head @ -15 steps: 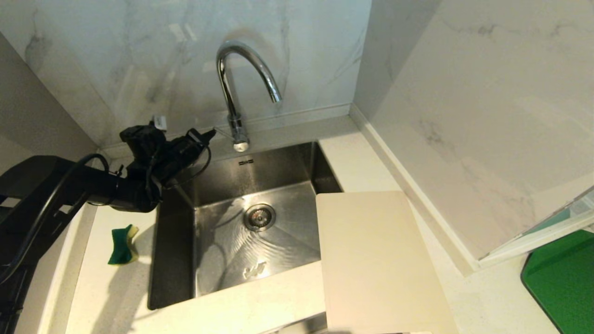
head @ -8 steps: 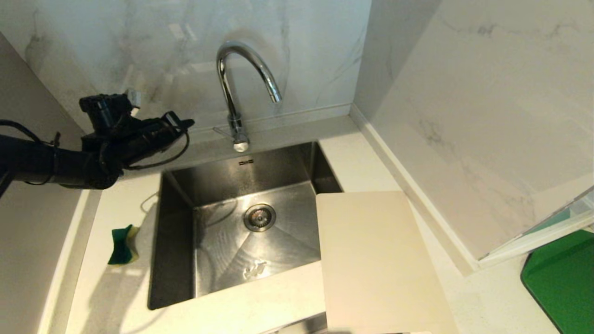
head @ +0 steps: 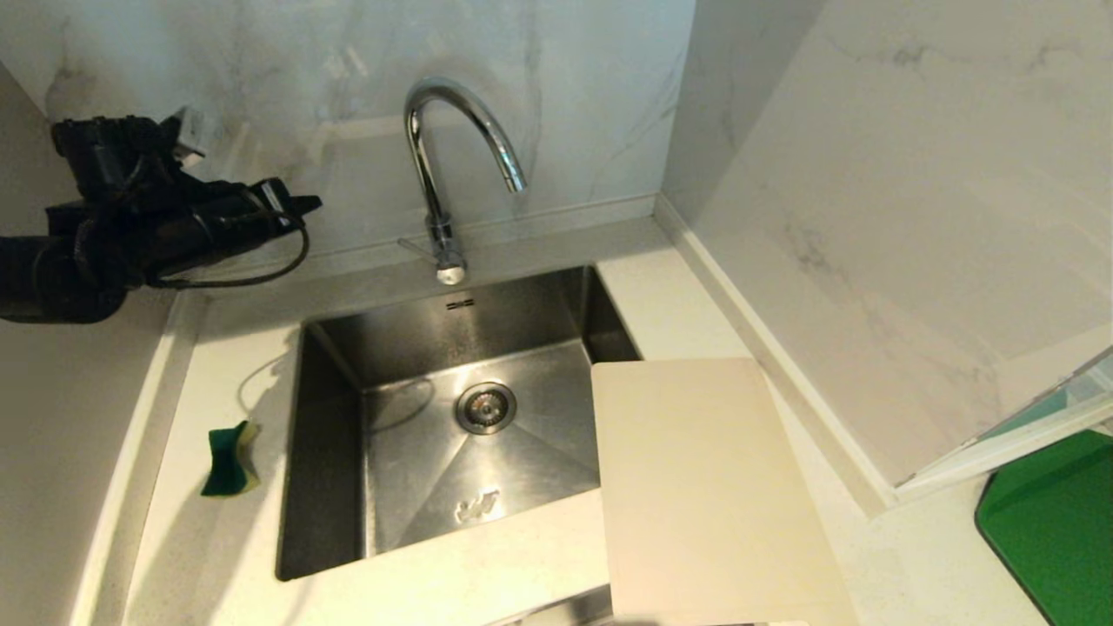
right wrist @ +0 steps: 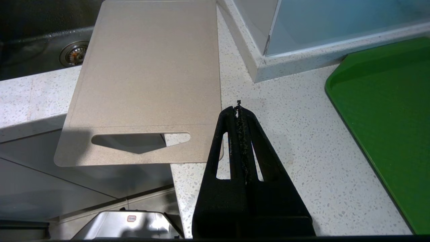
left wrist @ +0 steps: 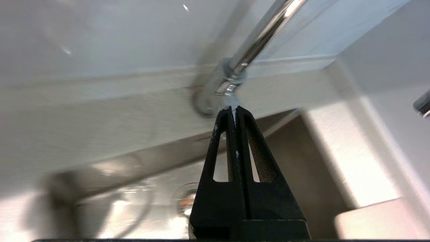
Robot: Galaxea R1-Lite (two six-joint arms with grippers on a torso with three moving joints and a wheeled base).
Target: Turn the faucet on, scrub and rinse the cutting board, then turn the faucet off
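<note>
The chrome faucet (head: pixel 432 174) stands behind the sink, its small side lever (head: pixel 414 246) pointing left. No stream shows under the spout. My left gripper (head: pixel 306 205) hangs shut and empty above the counter, left of the faucet and apart from the lever. In the left wrist view its closed tips (left wrist: pixel 234 108) point toward the faucet's (left wrist: pixel 255 37) base. The cream cutting board (head: pixel 704 487) lies flat on the counter, its left edge overhanging the sink. My right gripper (right wrist: pixel 238 107) is shut and empty over the speckled counter beside the cutting board's (right wrist: pixel 147 74) slotted end.
A green and yellow sponge (head: pixel 229 461) lies on the counter left of the steel sink (head: pixel 326 469), whose drain (head: pixel 486 407) is uncovered. A green mat (head: pixel 1056 522) sits at the far right. Marble walls close in behind and on the right.
My left arm has swung up and to the left, away from the faucet's lever, still shut. The ripples on the sink floor have smoothed out.
</note>
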